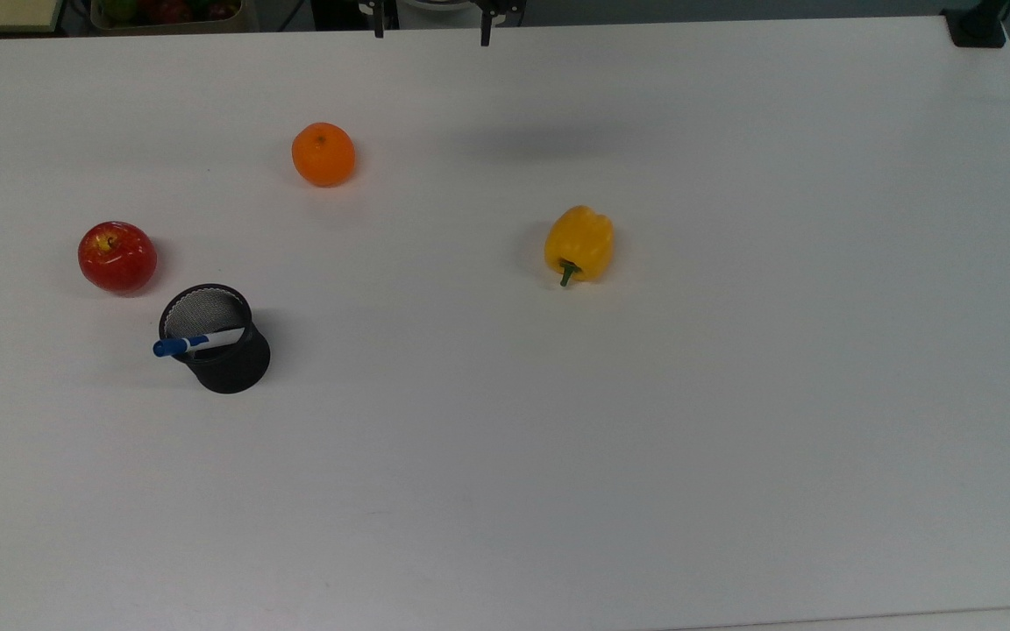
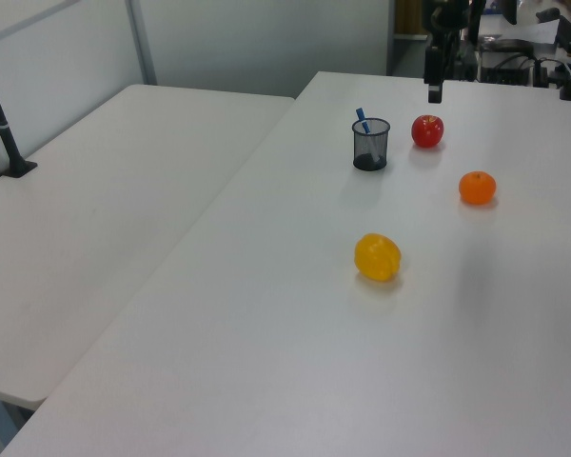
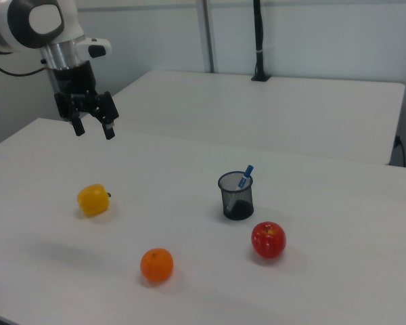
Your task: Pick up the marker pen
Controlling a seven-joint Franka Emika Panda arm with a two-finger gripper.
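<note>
The marker pen (image 1: 194, 343) stands slanted in a black mesh cup (image 1: 226, 366), its blue cap poking over the rim toward the top view's left. The right view shows the pen (image 3: 245, 176) leaning in the cup (image 3: 237, 200), and in the left view the pen (image 2: 363, 121) rises from the cup (image 2: 370, 149). My gripper (image 3: 93, 130) hangs open and empty, high above the table and well away from the cup, beyond the yellow pepper. In the top view the gripper (image 1: 431, 33) sits at the upper edge.
A red apple (image 1: 117, 256) lies just up-left of the cup in the top view. An orange (image 1: 323, 154) sits farther back, and a yellow pepper (image 1: 579, 244) lies mid-table. The white table (image 1: 645, 456) is wide; a second table (image 3: 291, 101) adjoins it.
</note>
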